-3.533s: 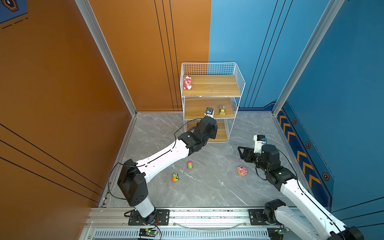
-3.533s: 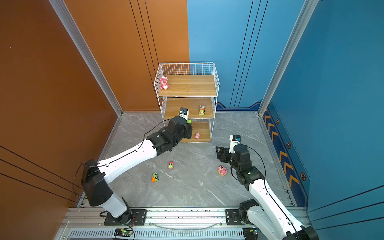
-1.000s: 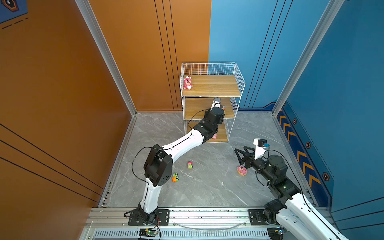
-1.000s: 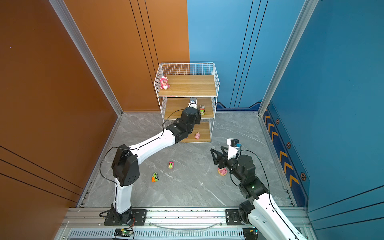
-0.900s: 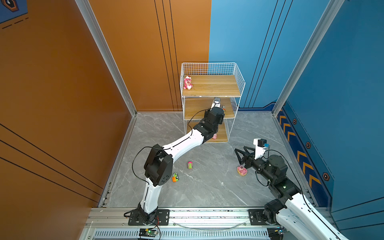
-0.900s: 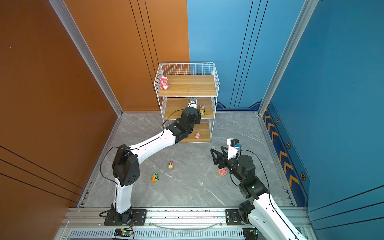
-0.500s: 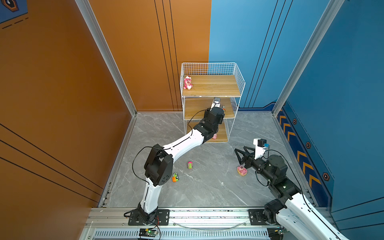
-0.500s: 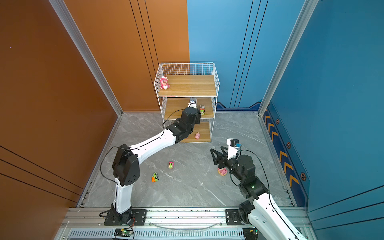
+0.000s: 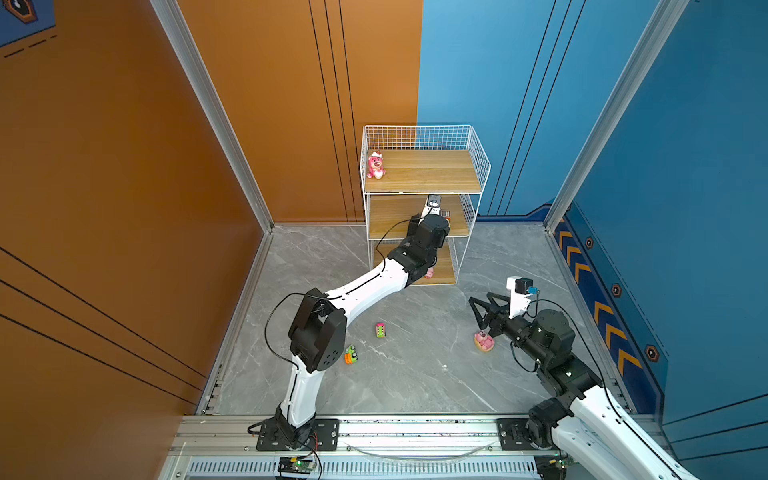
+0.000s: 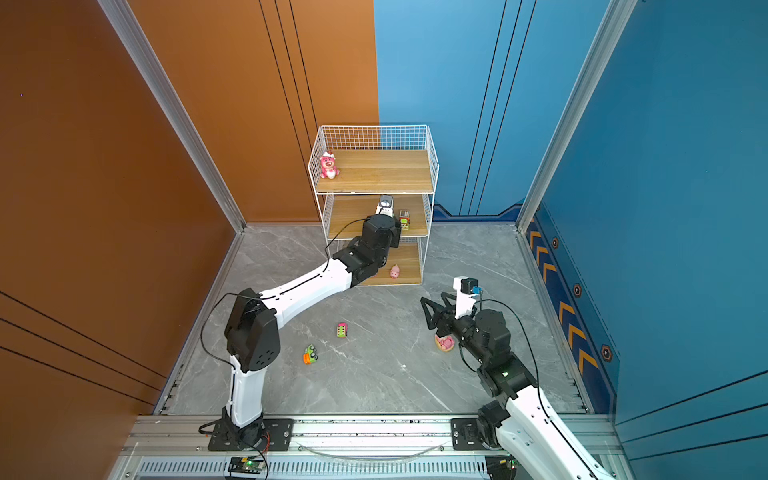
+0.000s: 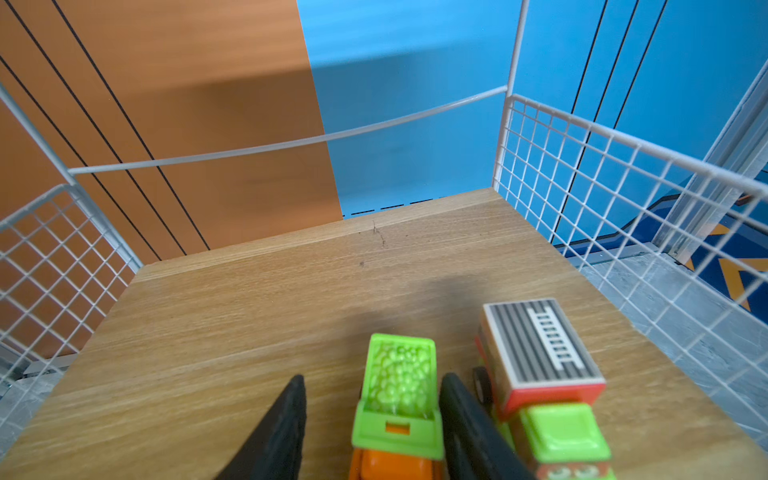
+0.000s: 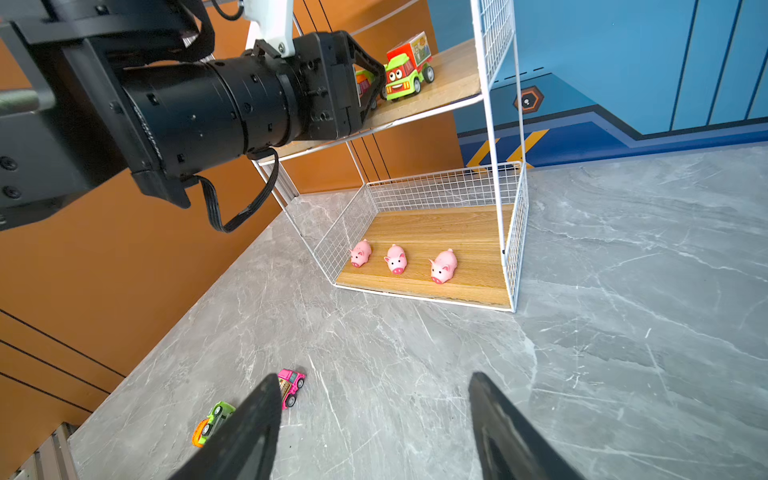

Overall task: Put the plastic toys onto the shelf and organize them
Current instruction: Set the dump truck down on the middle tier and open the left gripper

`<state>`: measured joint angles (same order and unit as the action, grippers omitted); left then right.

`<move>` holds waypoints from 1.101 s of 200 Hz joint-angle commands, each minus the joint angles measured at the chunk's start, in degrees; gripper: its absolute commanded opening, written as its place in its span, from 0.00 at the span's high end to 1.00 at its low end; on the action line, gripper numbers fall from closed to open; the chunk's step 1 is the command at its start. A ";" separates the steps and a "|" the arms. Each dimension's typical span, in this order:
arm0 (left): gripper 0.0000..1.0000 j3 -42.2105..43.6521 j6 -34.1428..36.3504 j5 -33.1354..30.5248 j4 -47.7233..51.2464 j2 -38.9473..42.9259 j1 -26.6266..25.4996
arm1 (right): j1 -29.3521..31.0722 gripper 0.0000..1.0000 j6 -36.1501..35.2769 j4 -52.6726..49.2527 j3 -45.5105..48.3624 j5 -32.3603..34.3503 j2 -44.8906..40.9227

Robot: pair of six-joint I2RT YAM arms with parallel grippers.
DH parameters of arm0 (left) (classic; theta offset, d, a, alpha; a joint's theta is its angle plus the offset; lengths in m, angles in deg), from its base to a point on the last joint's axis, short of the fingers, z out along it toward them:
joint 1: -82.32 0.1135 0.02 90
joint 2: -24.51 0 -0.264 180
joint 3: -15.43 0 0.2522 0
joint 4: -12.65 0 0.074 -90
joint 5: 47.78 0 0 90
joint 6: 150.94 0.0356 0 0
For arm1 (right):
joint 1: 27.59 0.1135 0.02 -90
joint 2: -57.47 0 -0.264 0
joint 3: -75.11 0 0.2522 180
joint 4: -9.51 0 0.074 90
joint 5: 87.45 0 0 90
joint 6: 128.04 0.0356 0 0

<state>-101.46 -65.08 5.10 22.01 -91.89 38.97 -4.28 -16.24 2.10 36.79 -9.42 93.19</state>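
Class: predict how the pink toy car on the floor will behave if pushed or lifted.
The pink toy car stands upright on its wheels on the smooth floor, so a push would probably roll it. It looks like small moulded plastic: likely light and stiff.

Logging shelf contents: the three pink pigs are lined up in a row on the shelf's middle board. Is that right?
Not quite: the three pink pigs are lined up in a row on the shelf's bottom board, not the middle one. The right wrist view shows it.
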 commanded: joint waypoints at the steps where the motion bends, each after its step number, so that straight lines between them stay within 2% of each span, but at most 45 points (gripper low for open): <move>1: 0.47 0.80 1.27 -2.26 -3.62 2.82 -0.39 | 0.42 0.28 -0.62 1.58 0.34 -0.87 0.03; 111: 0.46 4.31 1.74 -2.17 -4.42 6.11 -0.90 | 0.45 0.28 -0.52 1.74 0.29 -0.95 0.75; 220: 0.31 10.02 2.82 1.44 -7.72 10.20 -2.17 | 0.52 0.28 -0.36 2.09 0.18 -1.18 1.43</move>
<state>-92.81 -63.26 4.88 16.46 -84.68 37.29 -4.22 -16.22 2.91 36.79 -9.46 94.46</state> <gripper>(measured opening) 0.675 0.722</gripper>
